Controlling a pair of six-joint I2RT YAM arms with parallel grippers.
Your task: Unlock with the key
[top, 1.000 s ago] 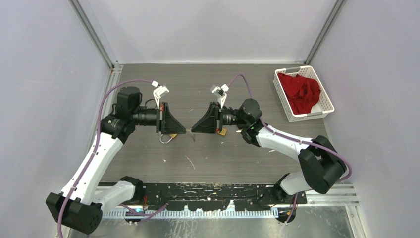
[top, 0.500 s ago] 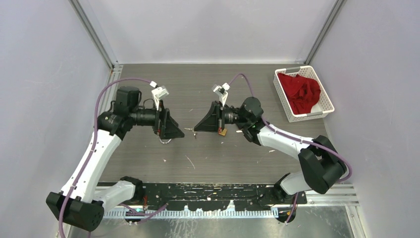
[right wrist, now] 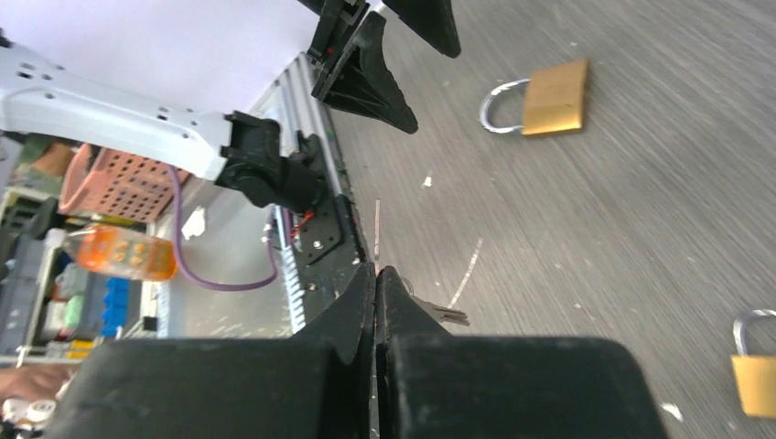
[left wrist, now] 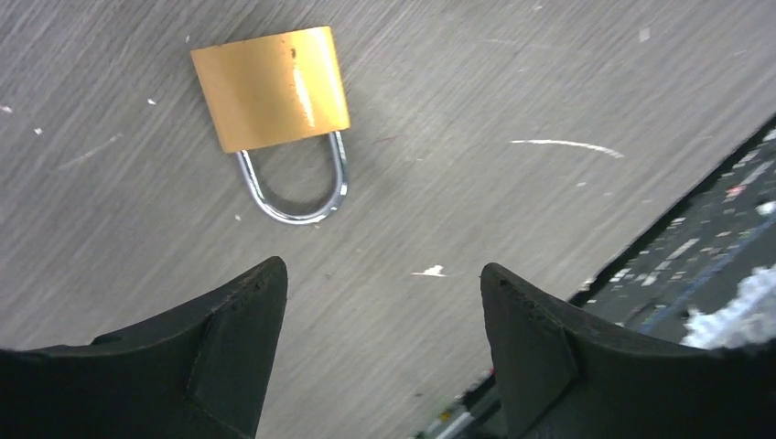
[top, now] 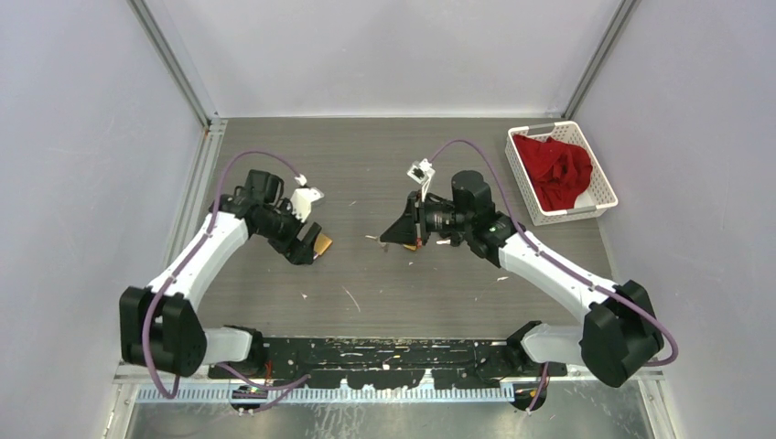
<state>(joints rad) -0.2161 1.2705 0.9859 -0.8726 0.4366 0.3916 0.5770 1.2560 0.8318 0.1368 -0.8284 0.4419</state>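
1. The left claw (left wrist: 380, 274) was spread wide over the table (left wrist: 549, 82) with nothing gripped.
2. The padlock (left wrist: 272, 89) was laid flat just ahead of it, its long axis in line with the claw and its shackle pointed back at the fingers.
3. The right claw (right wrist: 375, 270) was clamped on the key (right wrist: 444, 316), whose blade was stuck out sideways.

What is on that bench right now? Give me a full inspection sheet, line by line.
Surface: grey wood-grain table, scratched, white specks.
Job's things: padlock lying flat, shackle seated, just ahead of the left gripper, untouched; second padlock near the right gripper; key protruding from its shut jaws.
Clutter: white basket holding red cloth, far right corner.
Grippers: left open and empty; right shut on the key.
Cables: purple cables looping along both arms, clear of the padlocks.
Surroundings: pale walls, metal frame posts; shelving and assorted equipment beyond the frame.
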